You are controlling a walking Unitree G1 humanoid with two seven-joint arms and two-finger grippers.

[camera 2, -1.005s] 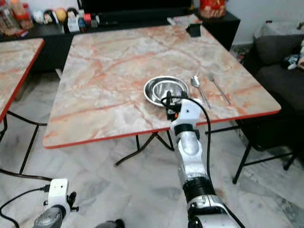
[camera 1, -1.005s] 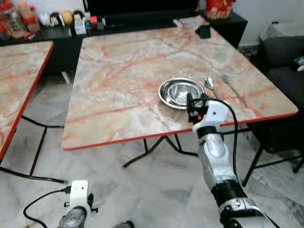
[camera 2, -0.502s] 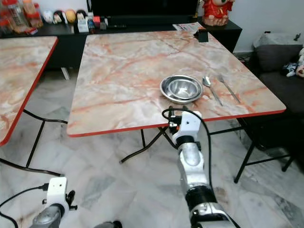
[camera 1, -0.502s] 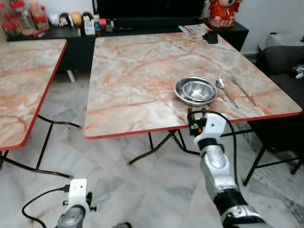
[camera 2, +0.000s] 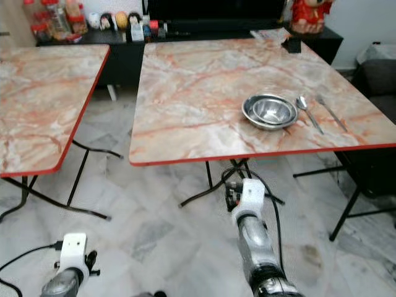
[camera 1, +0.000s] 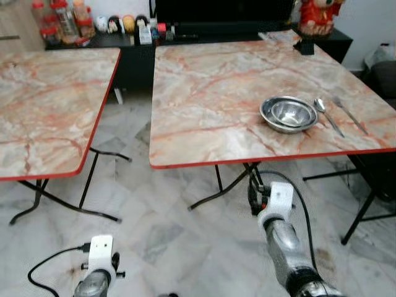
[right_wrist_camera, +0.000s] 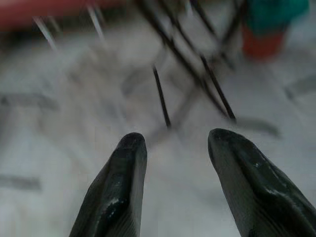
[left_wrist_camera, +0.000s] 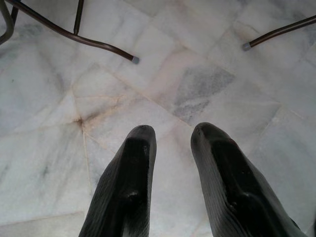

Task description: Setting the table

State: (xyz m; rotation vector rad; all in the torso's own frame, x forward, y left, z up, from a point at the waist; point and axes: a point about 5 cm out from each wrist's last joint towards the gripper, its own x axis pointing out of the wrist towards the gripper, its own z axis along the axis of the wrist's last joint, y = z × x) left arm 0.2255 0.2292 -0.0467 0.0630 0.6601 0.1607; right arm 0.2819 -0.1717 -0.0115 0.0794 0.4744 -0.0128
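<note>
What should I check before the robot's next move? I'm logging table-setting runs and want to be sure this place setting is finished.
1. Bowl upright on the near right part of the table: ok.
2. Spoon just right of the bowl, lying flat: ok.
3. Second utensil, apparently a fork, right of the spoon, apart from it: ok.
4. Right hand open, holding nothing, lowered below the table edge: ok.
5. Left hand open, holding nothing, low over the floor: ok.
6. Cup or other items for the setting: cannot tell whether any are required.
</note>
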